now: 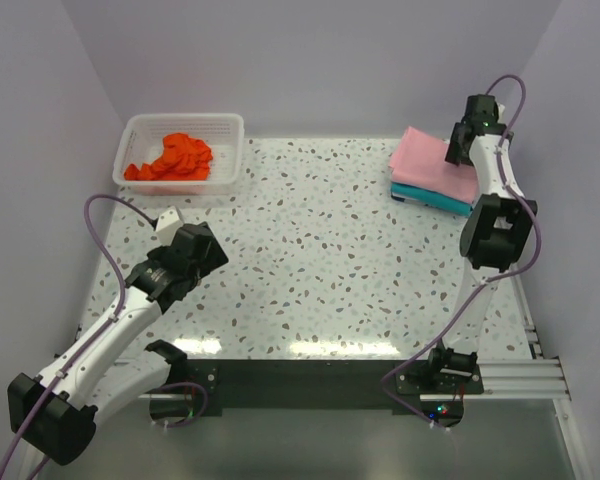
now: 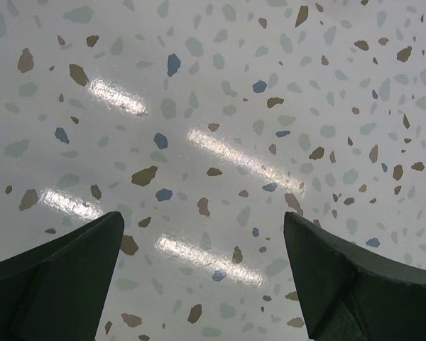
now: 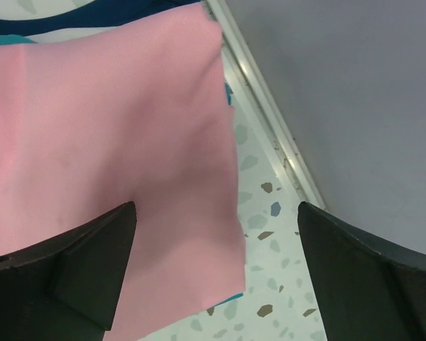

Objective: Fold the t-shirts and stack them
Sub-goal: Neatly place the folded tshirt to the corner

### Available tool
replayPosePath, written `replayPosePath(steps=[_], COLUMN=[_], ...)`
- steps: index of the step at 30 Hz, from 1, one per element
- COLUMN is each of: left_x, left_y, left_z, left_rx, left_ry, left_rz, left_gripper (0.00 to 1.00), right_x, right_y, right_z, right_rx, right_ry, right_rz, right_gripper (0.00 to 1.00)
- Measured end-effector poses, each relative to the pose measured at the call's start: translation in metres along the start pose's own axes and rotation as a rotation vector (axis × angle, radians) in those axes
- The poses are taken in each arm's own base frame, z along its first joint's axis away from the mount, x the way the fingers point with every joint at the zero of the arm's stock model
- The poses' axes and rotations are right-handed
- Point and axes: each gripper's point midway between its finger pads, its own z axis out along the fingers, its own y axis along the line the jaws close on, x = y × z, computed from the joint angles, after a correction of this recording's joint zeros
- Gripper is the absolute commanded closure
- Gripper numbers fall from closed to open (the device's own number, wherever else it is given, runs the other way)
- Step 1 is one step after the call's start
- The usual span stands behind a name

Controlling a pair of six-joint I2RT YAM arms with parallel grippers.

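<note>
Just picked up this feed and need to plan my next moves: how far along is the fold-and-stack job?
Done: the pink shirt lies folded on the folded teal shirt at the far right of the table. In hand: nothing; the right hand hangs open over the pink shirt, the left hand open over the table. Left: the orange-red shirt lies crumpled in the white basket, not yet folded or stacked.
</note>
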Motion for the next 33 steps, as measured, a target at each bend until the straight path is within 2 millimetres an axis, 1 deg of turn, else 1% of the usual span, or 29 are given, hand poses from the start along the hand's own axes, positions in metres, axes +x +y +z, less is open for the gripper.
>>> replayPosePath(steps=[4, 6, 9, 12, 14, 16, 18, 20, 23, 26, 29, 31, 33], left_x=[0.000, 0.000, 0.000, 0.000, 0.000, 0.000, 0.001, 0.001, 0.002, 0.002, -0.001, -0.003, -0.004], left_y=[0.000, 0.000, 0.000, 0.000, 0.000, 0.000, 0.000, 0.001, 0.002, 0.003, 0.002, 0.000, -0.001], left_z=[0.000, 0.000, 0.000, 0.000, 0.000, 0.000, 0.001, 0.002, 0.004, 0.004, 0.004, 0.004, 0.004], left_rx=[0.000, 0.000, 0.000, 0.000, 0.000, -0.001, -0.005, -0.011, -0.019, -0.030, -0.035, -0.037, -0.040], left_ry=[0.000, 0.000, 0.000, 0.000, 0.000, 0.000, 0.003, 0.004, 0.006, 0.008, 0.004, 0.000, -0.001], left_rz=[0.000, 0.000, 0.000, 0.001, 0.001, 0.001, 0.004, 0.007, 0.011, 0.016, 0.016, 0.015, 0.016], left_gripper=[0.00, 0.00, 0.00, 0.00, 0.00, 0.00, 0.00, 0.00, 0.00, 0.00, 0.00, 0.00, 0.00], right_x=[-0.001, -0.005, -0.017, -0.034, -0.047, -0.053, -0.052, -0.050, -0.042, -0.027, -0.013, -0.008, -0.006], right_y=[0.014, 0.019, 0.024, 0.029, 0.039, 0.051, 0.068, 0.083, 0.108, 0.124, 0.131, 0.130, 0.127], right_z=[-0.015, -0.029, -0.055, -0.079, -0.090, -0.094, -0.092, -0.085, -0.064, -0.039, -0.017, -0.005, 0.003], right_rx=[-0.117, -0.181, -0.255, -0.335, -0.405, -0.469, -0.533, -0.579, -0.630, -0.633, -0.596, -0.558, -0.523], right_ry=[-0.001, -0.015, -0.074, -0.145, -0.191, -0.215, -0.211, -0.197, -0.157, -0.102, -0.056, -0.038, -0.032], right_rz=[0.029, 0.047, 0.072, 0.093, 0.103, 0.107, 0.103, 0.101, 0.100, 0.101, 0.099, 0.098, 0.101], right_gripper=[0.01, 0.01, 0.01, 0.01, 0.01, 0.01, 0.01, 0.01, 0.01, 0.01, 0.01, 0.01, 0.01])
